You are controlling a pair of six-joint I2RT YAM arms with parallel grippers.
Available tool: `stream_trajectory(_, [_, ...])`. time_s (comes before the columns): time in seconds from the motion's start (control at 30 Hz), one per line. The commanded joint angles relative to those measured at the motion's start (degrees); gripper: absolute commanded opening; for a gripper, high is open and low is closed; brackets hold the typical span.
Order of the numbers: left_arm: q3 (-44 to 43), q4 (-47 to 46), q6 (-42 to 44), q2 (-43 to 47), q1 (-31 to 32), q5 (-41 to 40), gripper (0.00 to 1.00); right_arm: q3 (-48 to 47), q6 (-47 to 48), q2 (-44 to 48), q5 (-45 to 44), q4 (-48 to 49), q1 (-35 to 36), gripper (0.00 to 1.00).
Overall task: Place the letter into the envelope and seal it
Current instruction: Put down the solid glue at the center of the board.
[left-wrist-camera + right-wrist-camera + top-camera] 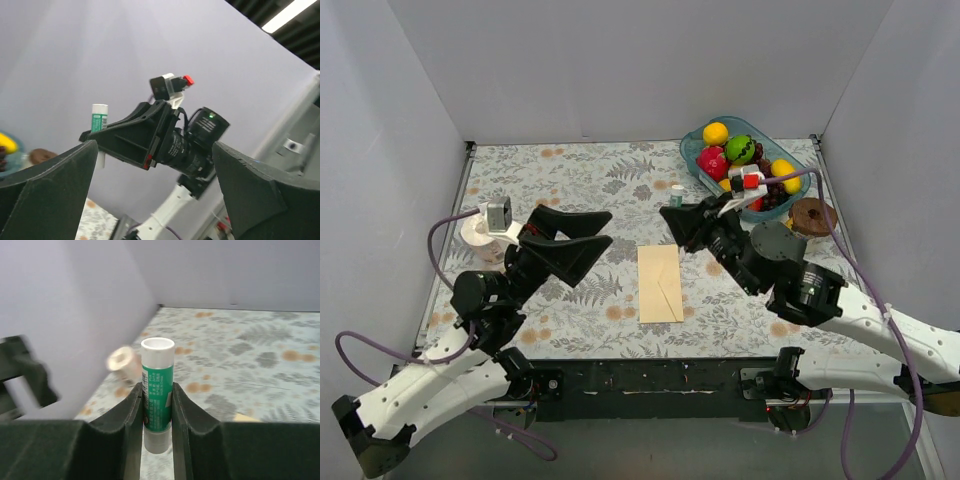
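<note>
Nearest me, the envelope (660,284) lies flat on the desk (580,170), between the two arms. I see no separate peach sheet, so I judge the letter is inside it, though I cannot confirm that. The envelope is thin paper, light and limp, and it will slide on the leaf-print cloth. I would press it down and work at the flap edge, not pinch the middle. My left hand (608,229) hangs released above the desk, fingers spread wide and holding nothing. My right hand (672,214) is clenched on a green-and-white glue stick (157,385), upright and gripped mid-barrel. It is rigid and smooth, so it could slip. A toilet paper roll (480,235) sits at the left. Farther back on the right is a fruit basket (692,152). Plain pale walls enclose the space.
</note>
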State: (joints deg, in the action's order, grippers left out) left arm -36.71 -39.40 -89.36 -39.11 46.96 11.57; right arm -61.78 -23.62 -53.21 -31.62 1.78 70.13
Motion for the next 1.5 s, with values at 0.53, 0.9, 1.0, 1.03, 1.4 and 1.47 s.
stream_trajectory(0.53, [-7.86, 37.11, 15.71, 1.84, -0.2, -19.66, 0.98, -10.04, 9.29, -40.31, 8.23, -25.26, -35.59, 0.01])
stream_trajectory(0.9, [-5.39, 36.93, 16.5, 2.37, -0.2, -20.19, 0.98, 2.54, 6.48, -43.73, 15.18, -15.06, -36.29, 0.01])
stream_trajectory(1.0, [-5.39, 37.46, 17.03, 2.29, -0.2, -20.27, 0.98, 3.24, 6.3, -45.57, 15.62, -14.88, -36.29, 0.01])
stream_trajectory(1.03, [-5.39, 37.55, 17.29, 2.2, -0.2, -20.36, 0.98, 3.77, 6.21, -46.01, 15.71, -14.79, -36.38, 0.01])
stream_trajectory(1.4, [-5.56, 39.04, 18.26, 0.71, -0.2, -22.47, 0.98, 5.44, 6.04, -49.09, 18.08, -16.28, -36.38, 0.25])
stream_trajectory(1.47, [-6.44, 40.52, 18.61, 0.01, -0.2, -23.17, 0.98, 5.79, 5.95, -49.01, 18.34, -16.2, -36.38, 0.3])
